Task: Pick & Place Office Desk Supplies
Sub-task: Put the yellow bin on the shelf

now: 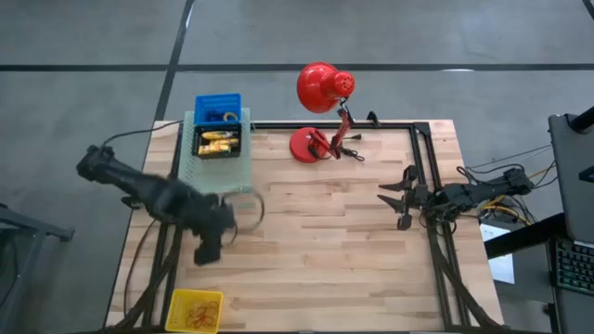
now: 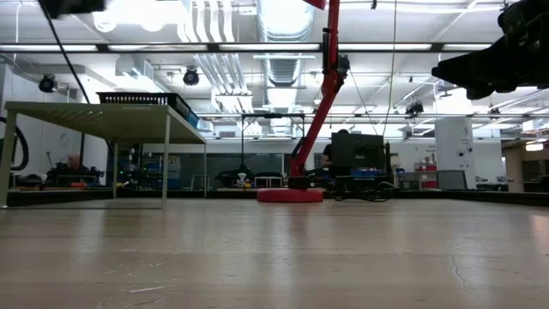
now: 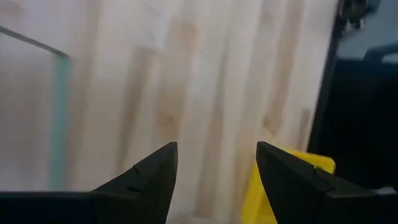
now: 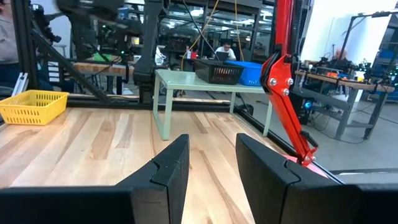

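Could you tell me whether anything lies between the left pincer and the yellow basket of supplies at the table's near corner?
Nothing visible does. The left pincer hangs open and empty above bare wood, and only open table separates it from the yellow basket. The pale green stand and the red lamp lie the other way.

Grey floor (image 1: 390,37) around the table; ceiling strip lights (image 2: 257,47) overhead.

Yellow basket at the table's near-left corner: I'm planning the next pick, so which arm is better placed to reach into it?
Probably the left. The left gripper hangs open above bare wood short of the yellow basket, which shows right past its fingers in the left wrist view. The right gripper waits open at the table's far right edge.
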Controlling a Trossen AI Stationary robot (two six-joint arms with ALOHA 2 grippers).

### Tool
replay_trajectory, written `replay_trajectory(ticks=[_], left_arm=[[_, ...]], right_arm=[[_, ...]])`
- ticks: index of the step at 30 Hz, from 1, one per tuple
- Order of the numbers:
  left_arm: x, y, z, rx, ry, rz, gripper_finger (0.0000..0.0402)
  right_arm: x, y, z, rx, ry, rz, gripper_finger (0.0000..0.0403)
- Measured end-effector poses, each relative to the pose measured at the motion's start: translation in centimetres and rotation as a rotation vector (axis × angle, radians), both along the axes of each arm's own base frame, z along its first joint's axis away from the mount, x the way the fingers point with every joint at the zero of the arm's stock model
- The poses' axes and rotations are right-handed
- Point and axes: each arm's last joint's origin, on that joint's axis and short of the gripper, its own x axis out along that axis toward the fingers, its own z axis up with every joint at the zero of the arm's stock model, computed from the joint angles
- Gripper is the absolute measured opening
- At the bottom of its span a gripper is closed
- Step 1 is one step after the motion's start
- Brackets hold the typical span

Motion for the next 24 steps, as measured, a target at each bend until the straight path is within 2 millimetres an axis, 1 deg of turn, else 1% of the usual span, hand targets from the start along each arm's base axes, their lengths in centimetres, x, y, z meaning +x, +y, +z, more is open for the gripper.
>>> replay_trajectory(ticks=[5,8,11,15,20,24], left_arm=[[-0.4,-5.1,-1.8,0.013,0.085,0.019,0.0223],[-0.9,-7.4,-2.8,0.051,0.114,0.021,0.0223],[-1.3,-9.4,-4.0,0.082,0.138,-0.03,0.0223],[-1.4,-11.6,-5.8,0.107,0.187,-0.088,0.0223],[-1.0,-14.0,-7.9,0.051,0.266,-0.145,0.0223],[-0.7,-15.6,-9.2,0.028,0.26,-0.173,0.0223]], right_arm=[[0.0,0.0,0.0,0.0,0.0,-0.001,0.0128],[0.0,0.0,0.0,0.0,0.0,0.0,0.0128],[0.0,0.0,0.0,0.0,0.0,-0.001,0.0128],[0.0,0.0,0.0,0.0,0.0,0.0,0.0128],[0.0,0.0,0.0,0.0,0.0,-0.001,0.0128],[0.0,0.0,0.0,0.0,0.0,0.0,0.0128]])
